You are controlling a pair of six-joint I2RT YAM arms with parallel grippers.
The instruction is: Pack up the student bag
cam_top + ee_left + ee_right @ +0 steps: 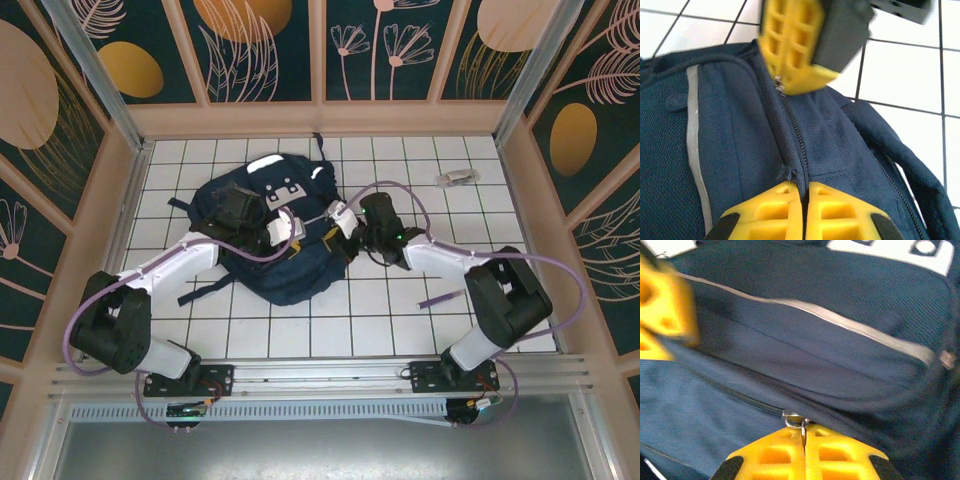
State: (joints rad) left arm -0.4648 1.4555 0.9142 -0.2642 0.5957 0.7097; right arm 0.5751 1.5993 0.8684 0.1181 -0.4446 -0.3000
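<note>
Student bag [252, 272]: navy backpack lying flat on the white tiled table [400, 322], left of centre in the overhead view, with both arms reaching in over its right-hand part
Bag markings: white-grey buckle patch [285, 192] on the upper part of the bag; a thin pale reflective stripe [693, 135] runs down the left of the left wrist frame
Zipper [796, 131]: closed dark teeth run from upper centre to lower centre of the left wrist frame, between the two claws
Left gripper [804, 192]: yellow fingers at the bottom centre of its own view, pressed together with no gap, a small fold of bag fabric at the zipper seam nipped between the tips
Right gripper [804, 434]: yellow fingers at the bottom centre of its own view, squeezed together on the small metal zipper pull [794, 418], which sticks out just above the tips
Claws to each other: near one another along the same zipper line, apart; the right one sits at the top of the left wrist frame, the left one is a yellow blur at the left edge of the right wrist frame
Shoulder strap [912, 167]: dark padded band curving down the right of the left wrist frame, lying on the tiles
Purple pen [440, 298]: on the tiles right of centre in the overhead view, well apart from the bag
Small pale object [458, 177]: upper right of the tiled area, too small to identify
</note>
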